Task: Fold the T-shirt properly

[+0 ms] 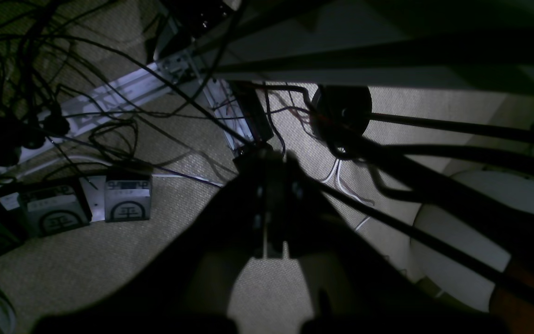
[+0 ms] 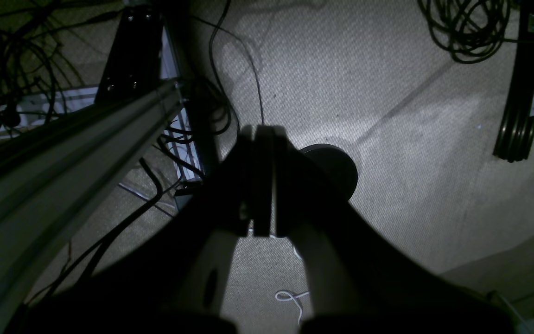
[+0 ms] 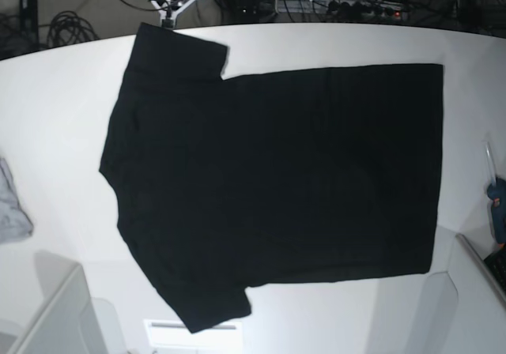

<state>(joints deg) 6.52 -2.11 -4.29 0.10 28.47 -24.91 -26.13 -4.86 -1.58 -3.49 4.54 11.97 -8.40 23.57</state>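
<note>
The black T-shirt (image 3: 277,188) lies spread flat on the white table (image 3: 63,101) in the base view, collar to the left, hem to the right, both sleeves out. My right gripper shows at the top of the base view. My left gripper (image 1: 269,160) looks shut and empty, hanging off the table and pointing at the carpeted floor. My right gripper (image 2: 263,134) also looks shut and empty, likewise over the floor. Neither wrist view shows the T-shirt.
A small grey cloth (image 3: 12,204) lies at the table's left edge. A blue tool (image 3: 498,208) lies at its right edge. Below are tangled cables (image 1: 26,69), grey boxes (image 1: 128,199), a metal frame rail (image 2: 63,139) and a round black base (image 2: 334,174).
</note>
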